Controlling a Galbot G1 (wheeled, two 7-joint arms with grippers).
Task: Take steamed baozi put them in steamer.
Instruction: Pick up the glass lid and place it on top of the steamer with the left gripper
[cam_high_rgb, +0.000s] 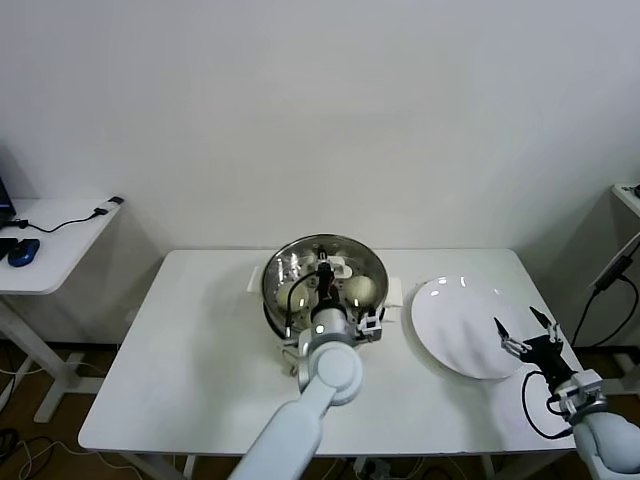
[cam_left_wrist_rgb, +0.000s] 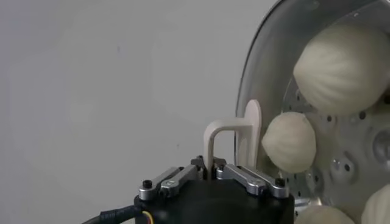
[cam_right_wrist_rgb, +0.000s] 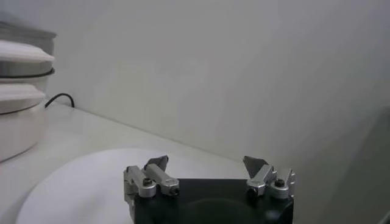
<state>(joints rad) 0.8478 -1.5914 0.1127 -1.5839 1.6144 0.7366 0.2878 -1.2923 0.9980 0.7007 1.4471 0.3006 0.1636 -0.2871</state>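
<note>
The shiny round steamer (cam_high_rgb: 285, 270) stands at the middle back of the white table. Several cream-white steamed baozi (cam_left_wrist_rgb: 344, 64) (cam_left_wrist_rgb: 291, 141) lie on its perforated tray (cam_left_wrist_rgb: 356, 131); two baozi (cam_high_rgb: 362, 290) (cam_high_rgb: 300, 295) show in the head view. My left gripper (cam_high_rgb: 328, 268) (cam_left_wrist_rgb: 212, 167) is over the steamer, shut on the white arched handle (cam_left_wrist_rgb: 226, 131) of the glass lid (cam_left_wrist_rgb: 259, 67). I cannot tell whether the lid rests on the steamer. My right gripper (cam_high_rgb: 515, 318) (cam_right_wrist_rgb: 206, 161) hovers open and empty over the near right edge of the white plate (cam_high_rgb: 455, 320) (cam_right_wrist_rgb: 91, 182).
The plate stands right of the steamer and holds nothing. A side desk (cam_high_rgb: 60, 240) with a dark mouse and a cable is at the far left. Another stand (cam_high_rgb: 628, 195) with a cable is at the right edge. The steamer's white base (cam_right_wrist_rgb: 18, 131) shows in the right wrist view.
</note>
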